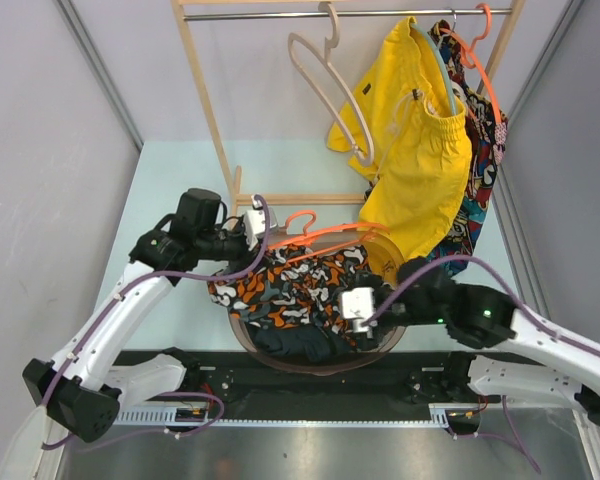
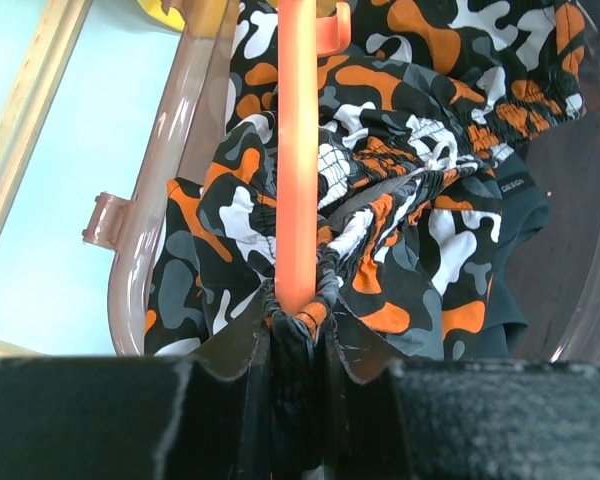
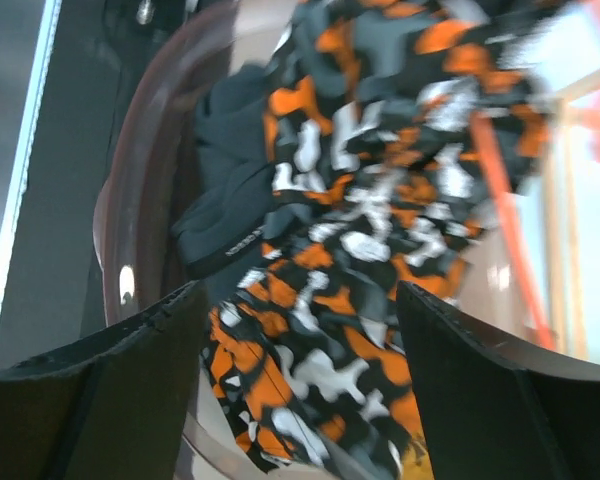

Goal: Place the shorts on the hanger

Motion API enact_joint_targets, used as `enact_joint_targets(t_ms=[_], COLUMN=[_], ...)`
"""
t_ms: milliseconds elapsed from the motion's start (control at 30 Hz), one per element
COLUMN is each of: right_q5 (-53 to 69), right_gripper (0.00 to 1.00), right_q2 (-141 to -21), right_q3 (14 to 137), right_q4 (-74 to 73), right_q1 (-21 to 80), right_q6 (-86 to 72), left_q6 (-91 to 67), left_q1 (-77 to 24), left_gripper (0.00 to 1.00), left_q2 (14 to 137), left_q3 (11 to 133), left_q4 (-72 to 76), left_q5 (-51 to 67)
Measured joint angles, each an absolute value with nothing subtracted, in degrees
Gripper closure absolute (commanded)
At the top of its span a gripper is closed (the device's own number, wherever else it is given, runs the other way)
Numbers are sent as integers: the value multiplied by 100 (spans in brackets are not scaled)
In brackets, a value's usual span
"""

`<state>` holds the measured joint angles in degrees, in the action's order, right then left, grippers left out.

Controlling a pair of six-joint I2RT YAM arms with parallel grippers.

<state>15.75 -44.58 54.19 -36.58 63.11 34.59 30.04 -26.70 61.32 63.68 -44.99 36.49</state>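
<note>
Orange-black-white-grey camouflage shorts lie bunched in a brown plastic tub. Left fingers pinch the thin orange plastic hanger plus shorts fabric. Right fingers are spread wide, holding nothing.

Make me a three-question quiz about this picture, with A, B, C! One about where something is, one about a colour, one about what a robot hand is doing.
1. Where are the camouflage shorts?
A. on the floor
B. in the brown tub
C. on a chair

2. The hanging shorts on the rail are:
A. yellow
B. green
C. pink

3. The left gripper is:
A. wide open
B. shut on the orange hanger
C. shut on a sock

Answers: B, they lie bunched in it; A, bright yellow cloth hangs there; B, it pinches the hanger's bar with some shorts cloth.
</note>
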Motion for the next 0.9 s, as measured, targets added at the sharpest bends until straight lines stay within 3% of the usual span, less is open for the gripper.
enact_joint_targets(t_ms=[167, 333, 433, 667, 800, 900], right_q5=[847, -126, -698, -1605, -1798, -1691], right_gripper=[5, 3, 10, 37, 36, 44], right_q2=[-5358, -5430, -5435, -5459, -5328, -4993], right_q3=[5253, 4672, 4296, 4125, 4125, 4141], right_q4=[-3319, -2952, -2663, -2534, -2585, -2659], right_q1=[7175, 7717, 7806, 7048, 6565, 6300], right_q6=[3498, 3586, 3756, 3861, 3767, 3684], left_q6=[2783, 2569, 2497, 2445, 2449, 2449], left_q1=[-2578, -2528, -2486, -2335, -2252, -2231], left_gripper=[100, 100, 100, 100, 100, 100], left_q2=[6139, 6139, 6134, 6023, 5964, 5948], left_q3=[6368, 6368, 6368, 6368, 6368, 6368], left_q4=[-4462, -4460, -4458, -4471, -4563, -4602], left_q5=[3675, 3726, 3778, 3798, 3833, 3883])
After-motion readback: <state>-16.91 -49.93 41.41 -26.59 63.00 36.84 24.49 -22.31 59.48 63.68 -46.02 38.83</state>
